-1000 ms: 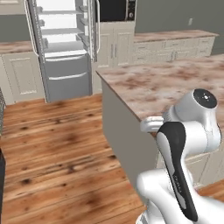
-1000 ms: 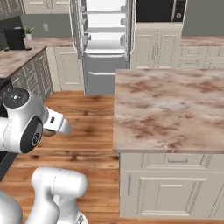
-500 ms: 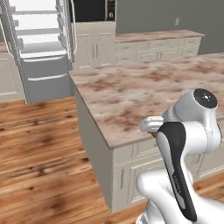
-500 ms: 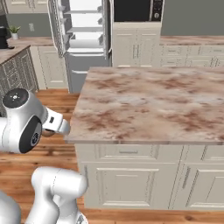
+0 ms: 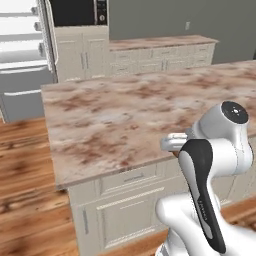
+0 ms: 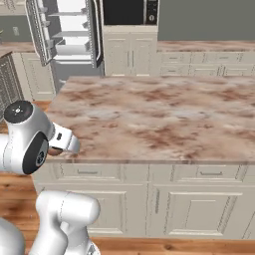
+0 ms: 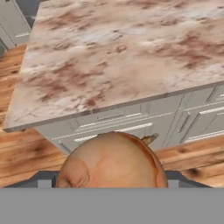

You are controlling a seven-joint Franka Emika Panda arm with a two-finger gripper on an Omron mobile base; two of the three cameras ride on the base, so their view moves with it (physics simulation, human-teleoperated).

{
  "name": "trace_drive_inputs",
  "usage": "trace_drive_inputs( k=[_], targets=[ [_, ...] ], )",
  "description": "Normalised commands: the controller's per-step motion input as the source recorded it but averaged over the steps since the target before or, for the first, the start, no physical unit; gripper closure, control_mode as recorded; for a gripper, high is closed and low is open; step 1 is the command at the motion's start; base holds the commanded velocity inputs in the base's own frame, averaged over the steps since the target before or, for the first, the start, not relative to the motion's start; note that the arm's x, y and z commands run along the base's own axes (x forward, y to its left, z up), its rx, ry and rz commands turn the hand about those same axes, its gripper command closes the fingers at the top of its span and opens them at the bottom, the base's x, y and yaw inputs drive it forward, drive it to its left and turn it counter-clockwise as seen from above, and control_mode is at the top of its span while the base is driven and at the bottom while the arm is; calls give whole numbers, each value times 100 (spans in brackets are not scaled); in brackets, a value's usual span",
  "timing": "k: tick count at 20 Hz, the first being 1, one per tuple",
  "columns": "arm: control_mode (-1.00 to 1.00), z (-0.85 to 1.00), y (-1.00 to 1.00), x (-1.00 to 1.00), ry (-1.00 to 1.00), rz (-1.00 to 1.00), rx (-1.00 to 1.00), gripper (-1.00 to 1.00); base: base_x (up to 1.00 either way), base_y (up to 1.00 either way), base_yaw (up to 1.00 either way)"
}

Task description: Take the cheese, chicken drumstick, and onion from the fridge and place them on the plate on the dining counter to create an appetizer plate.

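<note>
The onion (image 7: 111,159) sits right at the gripper (image 7: 111,181), a round tan ball with a little stem nub at one side; the jaws stand wide and seem to be closed around it, though the fingertips themselves are hidden behind it. It looks light, firm and smooth-skinned (a ball that could roll or squirt out), so a hold across its widest middle suits it best. Ahead lies the counter (image 7: 118,57), with the fridge (image 6: 64,35) open well behind.
</note>
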Motion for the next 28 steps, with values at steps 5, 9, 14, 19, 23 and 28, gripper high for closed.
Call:
trace_drive_inputs(
  k=[5, 9, 14, 19, 23, 28],
  targets=[
    [100, 0, 0, 0, 0, 0, 0, 100, 0, -100, 0],
    [100, 0, 0, 0, 0, 0, 0, 100, 0, -100, 0],
    [100, 0, 0, 0, 0, 0, 0, 100, -1, -100, 0],
    [100, 0, 0, 0, 0, 0, 0, 100, -6, -100, 0],
    [100, 0, 0, 0, 0, 0, 0, 100, -12, -100, 0],
    [100, 0, 0, 0, 0, 0, 0, 100, -20, -100, 0]
  ],
)
